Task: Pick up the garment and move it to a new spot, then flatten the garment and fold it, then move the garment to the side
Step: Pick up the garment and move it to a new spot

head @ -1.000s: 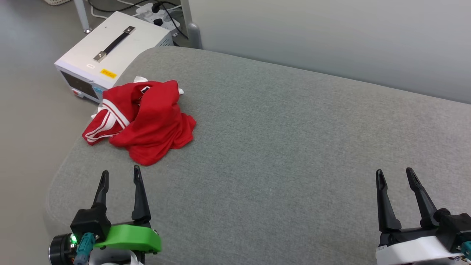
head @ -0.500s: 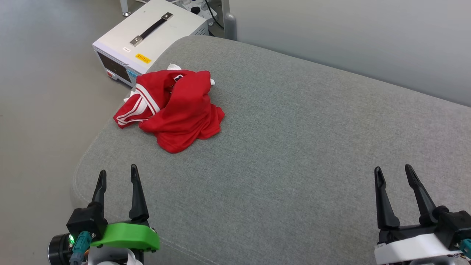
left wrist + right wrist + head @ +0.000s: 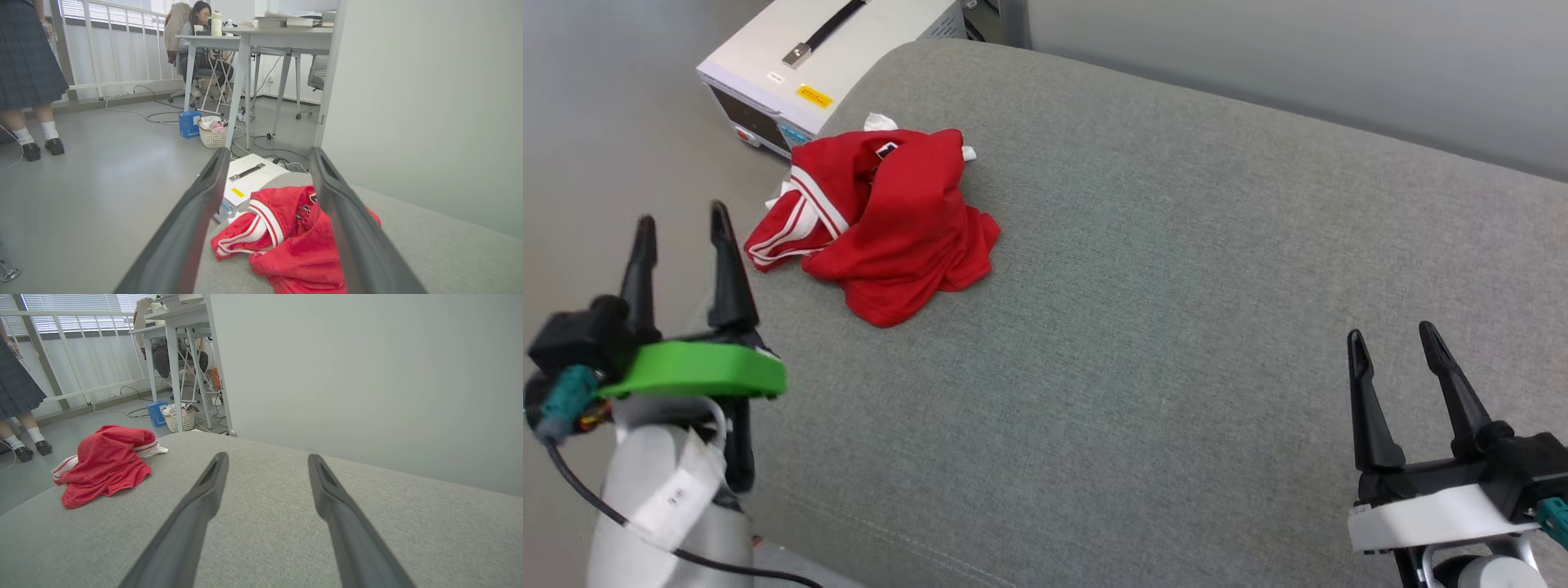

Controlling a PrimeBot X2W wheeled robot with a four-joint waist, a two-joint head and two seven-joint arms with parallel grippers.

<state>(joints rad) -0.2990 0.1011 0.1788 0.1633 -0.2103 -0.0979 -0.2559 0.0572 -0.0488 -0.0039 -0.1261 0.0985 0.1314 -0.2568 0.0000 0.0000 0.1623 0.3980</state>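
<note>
Head view: crumpled garment (image 3: 882,224) near the left end of the grey cushion (image 3: 1176,286), beside a white box (image 3: 890,33); looks soft, light, floppy; best pinched at a raised fold or the striped trim; left gripper (image 3: 681,214) and right gripper (image 3: 1390,331) spread wide, empty, clear of the cloth.

You've got a red garment (image 3: 894,237) with red-white striped trim on a grey cushion (image 3: 1176,286). White box (image 3: 890,20), black handle (image 3: 821,33), yellow sticker (image 3: 814,96). Mounts: left gripper (image 3: 681,214) green, right gripper (image 3: 1390,331) white.
</note>
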